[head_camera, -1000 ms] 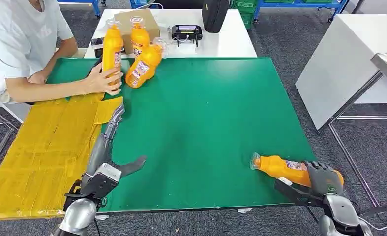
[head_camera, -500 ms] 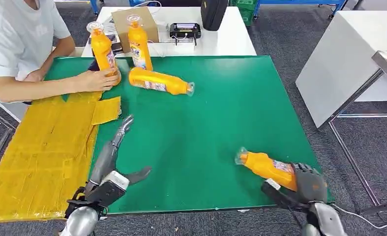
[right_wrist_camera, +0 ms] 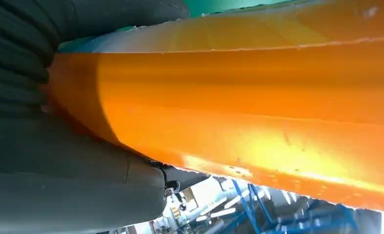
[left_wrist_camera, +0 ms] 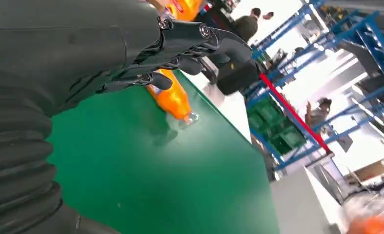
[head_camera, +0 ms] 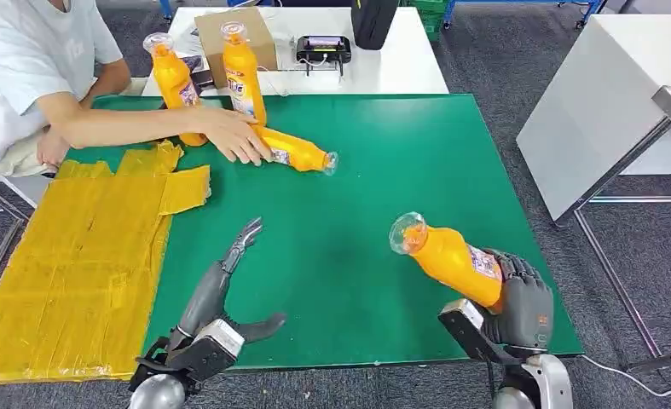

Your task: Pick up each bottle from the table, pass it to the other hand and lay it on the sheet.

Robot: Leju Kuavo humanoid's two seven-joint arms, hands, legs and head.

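At the far left the yellow sheet [head_camera: 76, 256] lies flat on the green counter [head_camera: 383, 170], ready to take bottles. Beyond it a person's hand [head_camera: 238, 136] rests on a lying bottle [head_camera: 293, 152], with two more standing behind, likely being set out for later picks. Nearer, the left hand [head_camera: 221, 294] hovers released, fingers spread, seemingly waiting for the handover. At the right, the right hand [head_camera: 515, 298] grasps a bottle [head_camera: 447, 256] lifted off the counter, cap tilted toward the left hand. The right wrist view adds the fingers pressed tight against its orange wall, which the head view hides.
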